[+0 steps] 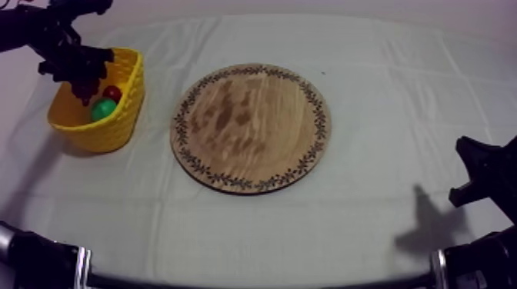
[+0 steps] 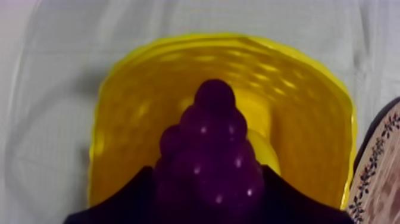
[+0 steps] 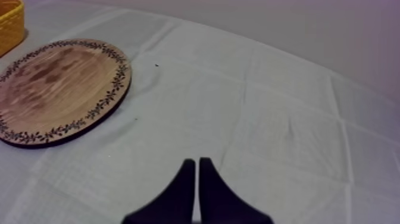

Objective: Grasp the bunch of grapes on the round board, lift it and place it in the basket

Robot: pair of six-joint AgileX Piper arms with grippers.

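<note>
Purple bunch of grapes [image 2: 211, 131] right at the lens, between the opening black fingers [image 2: 125, 199] of the left gripper [image 2: 207, 182]! Directly beneath the gripper gapes the yellow basket [image 2: 137, 107], and the grapes hang over its opening. Down inside, just under the gripper, a small red fruit [image 1: 112, 93] and a green fruit [image 1: 102, 109] lie side by side. Off to the gripper's side lies the wooden board [image 1: 251, 127], well clear of the grapes. Far across, the right gripper [image 3: 197, 162] sits low, fingers pressed into a narrow wedge over the cloth [image 3: 286, 119].
</note>
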